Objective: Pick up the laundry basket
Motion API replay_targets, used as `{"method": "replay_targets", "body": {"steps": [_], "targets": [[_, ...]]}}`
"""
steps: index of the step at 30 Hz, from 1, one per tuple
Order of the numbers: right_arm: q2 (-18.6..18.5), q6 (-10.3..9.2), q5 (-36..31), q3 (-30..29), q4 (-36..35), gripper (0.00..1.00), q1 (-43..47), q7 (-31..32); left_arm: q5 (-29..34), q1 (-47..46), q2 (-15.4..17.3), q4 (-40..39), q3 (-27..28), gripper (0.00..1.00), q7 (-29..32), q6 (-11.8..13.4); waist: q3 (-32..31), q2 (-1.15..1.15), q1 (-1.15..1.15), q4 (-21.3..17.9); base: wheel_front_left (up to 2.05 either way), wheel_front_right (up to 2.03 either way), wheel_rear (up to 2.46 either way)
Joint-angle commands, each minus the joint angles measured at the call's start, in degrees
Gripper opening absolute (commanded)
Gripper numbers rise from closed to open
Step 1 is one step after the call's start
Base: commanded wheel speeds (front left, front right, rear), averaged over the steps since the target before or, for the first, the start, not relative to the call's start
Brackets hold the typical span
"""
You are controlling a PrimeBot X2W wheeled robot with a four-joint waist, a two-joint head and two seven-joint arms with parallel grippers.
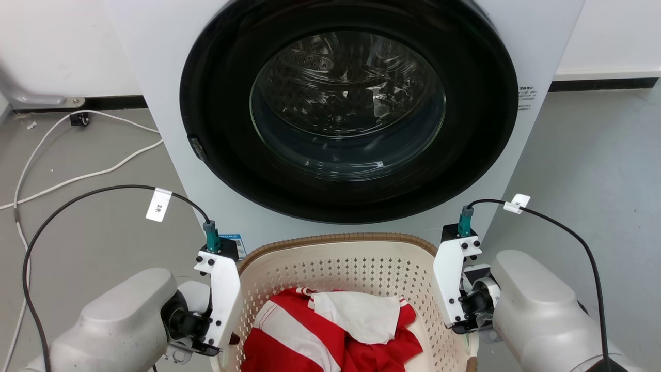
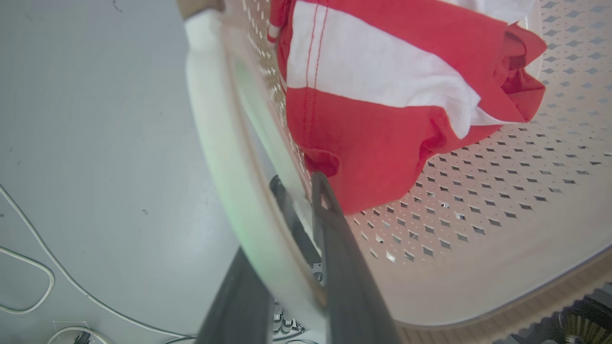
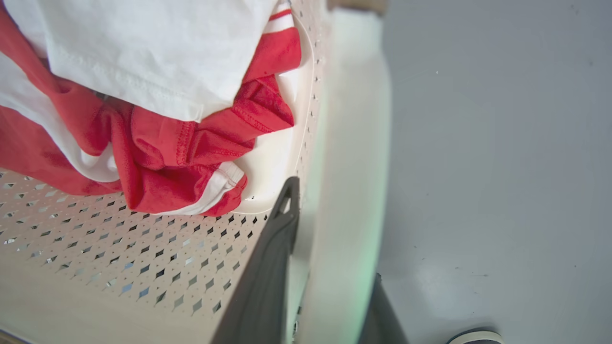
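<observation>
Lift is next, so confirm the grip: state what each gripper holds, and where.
Both hold the laundry basket: the left gripper clamps its left handle, the right gripper its right handle, one finger inside, one outside.

cream perforated plastic laundry basket: walls patterned with rows of small diamond-shaped holes; brown woven-look rim; plain white side handle. crumpled red cloth garment: broad white stripes, red stitching across the white. plain white cloth. boxy white washing machine: glossy black round door ring, clear glass. smooth grey floor. thin white cable. thin black cable: white tag, teal plug.
</observation>
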Motion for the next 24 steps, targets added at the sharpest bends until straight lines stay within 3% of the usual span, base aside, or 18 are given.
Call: {"method": "replay_targets", "body": {"steps": [1,24], "targets": [[-0.9,0.16,-0.1,0.3,0.2,0.0,-1.0,-0.2,0.6,-0.3,1.0,0.4,-0.4,0.0,0.7,-0.2,0.0,0.0,0.0,0.0,0.0,0.0,0.0],[-0.9,0.16,2.2,2.5,1.4,0.0,-2.2,-1.0,0.8,-0.7,0.6,0.7,-0.4,0.0,1.3,-0.2,0.0,0.0,0.0,0.2,0.0,0.0,0.0]]}}
